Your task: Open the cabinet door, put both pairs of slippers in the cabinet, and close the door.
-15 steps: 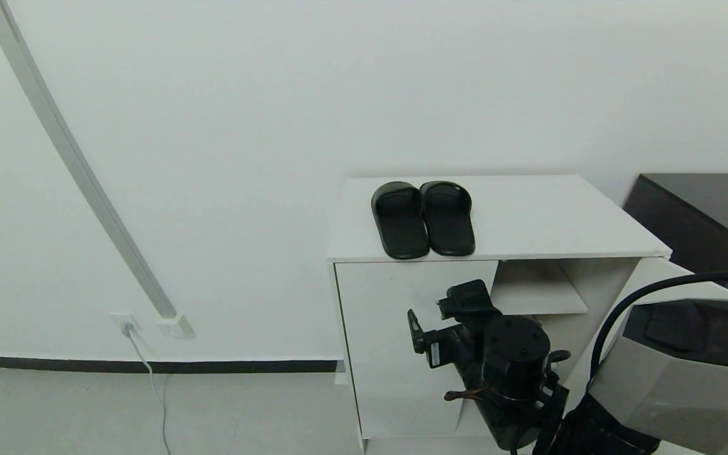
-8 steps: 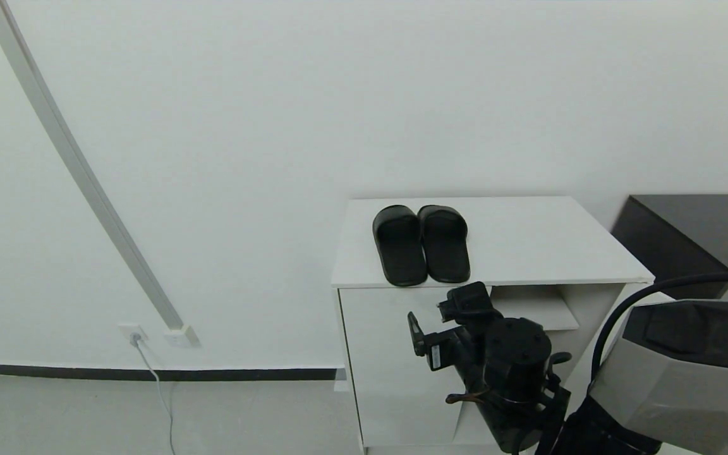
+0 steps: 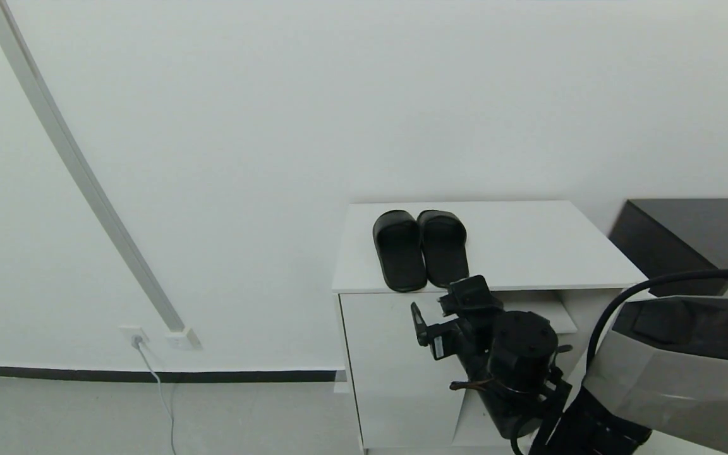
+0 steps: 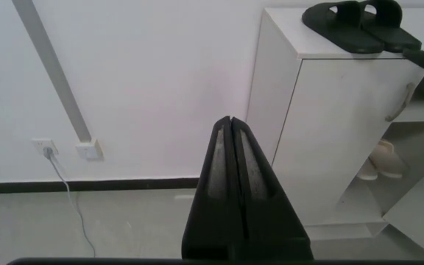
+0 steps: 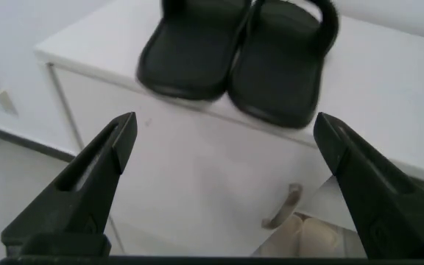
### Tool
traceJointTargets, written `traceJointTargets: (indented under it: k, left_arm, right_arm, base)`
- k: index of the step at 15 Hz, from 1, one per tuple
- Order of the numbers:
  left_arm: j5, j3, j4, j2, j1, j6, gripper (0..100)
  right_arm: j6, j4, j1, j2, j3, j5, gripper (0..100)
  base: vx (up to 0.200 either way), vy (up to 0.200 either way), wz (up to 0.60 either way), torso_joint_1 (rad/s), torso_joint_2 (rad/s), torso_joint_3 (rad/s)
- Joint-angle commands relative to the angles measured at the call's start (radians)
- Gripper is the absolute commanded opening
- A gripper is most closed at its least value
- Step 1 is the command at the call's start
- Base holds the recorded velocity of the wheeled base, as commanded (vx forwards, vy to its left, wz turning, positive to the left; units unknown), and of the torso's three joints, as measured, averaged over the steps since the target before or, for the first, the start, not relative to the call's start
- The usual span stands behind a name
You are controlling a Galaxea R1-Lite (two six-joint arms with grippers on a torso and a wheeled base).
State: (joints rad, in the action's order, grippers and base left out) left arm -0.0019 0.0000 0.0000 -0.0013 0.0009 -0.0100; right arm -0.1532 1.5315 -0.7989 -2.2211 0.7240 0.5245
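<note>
A pair of black slippers (image 3: 421,249) lies side by side on top of the white cabinet (image 3: 528,246), near its front edge. The cabinet's left door (image 3: 389,366) is closed, with its handle (image 5: 282,206) at the inner edge. The right half stands open, showing a shelf (image 3: 553,313). A beige pair of slippers (image 4: 385,158) sits inside, low down. My right gripper (image 3: 446,319) is open in front of the closed door, just below the black slippers (image 5: 238,40), with nothing between its fingers. My left gripper (image 4: 232,129) is shut and empty, off to the cabinet's left.
A dark piece of furniture (image 3: 699,240) stands right of the cabinet. On the wall to the left are a slanted cable duct (image 3: 73,158) and a socket with a hanging cable (image 3: 133,335). Bare floor lies left of the cabinet.
The head view has shifted, so the cabinet sits lower in the picture. Against the cabinet, my right gripper now stands higher, level with the top's front edge. The slippers have not moved.
</note>
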Motion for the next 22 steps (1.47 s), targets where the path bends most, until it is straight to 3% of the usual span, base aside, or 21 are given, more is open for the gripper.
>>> traceJointTargets:
  k: [1, 6, 8, 10, 17, 22]
  left_arm:
    - [-0.001, 0.000, 0.000, 0.001, 0.001, 0.002, 0]
    - [-0.001, 0.000, 0.000, 0.001, 0.001, 0.004, 0]
    - [-0.001, 0.000, 0.000, 0.001, 0.001, 0.002, 0]
    - [-0.001, 0.000, 0.000, 0.001, 0.001, 0.002, 0]
    - [0.000, 0.000, -0.002, 0.001, 0.001, 0.001, 0]
    - [0.000, 0.000, 0.000, 0.001, 0.001, -0.002, 0]
  right_arm:
    - [0.017, -0.171, 0.014, 0.050, 0.109, 0.002, 100]
    - [0.215, -0.741, -0.009, 0.199, 0.407, 0.040, 100]
    - [0.330, -0.915, -0.016, 0.207, 0.480, 0.046, 100]
    - [0.392, -1.005, -0.016, 0.208, 0.508, 0.051, 100]
    - [0.432, -0.982, -0.011, 0.185, 0.420, 0.060, 100]
    - [0.394, -0.876, 0.020, 0.070, 0.463, 0.055, 100]
  base:
    - [0.000, 0.000, 0.00, 0.000, 0.00, 0.000]
    - [0.000, 0.000, 0.00, 0.000, 0.00, 0.000]
    - [0.000, 0.000, 0.00, 0.000, 0.00, 0.000]
    - [0.100, 0.000, 0.00, 0.001, 0.00, 0.001]
    - [0.200, 0.000, 0.00, 0.002, 0.00, 0.002]
    - [0.000, 0.000, 0.00, 0.000, 0.00, 0.000]
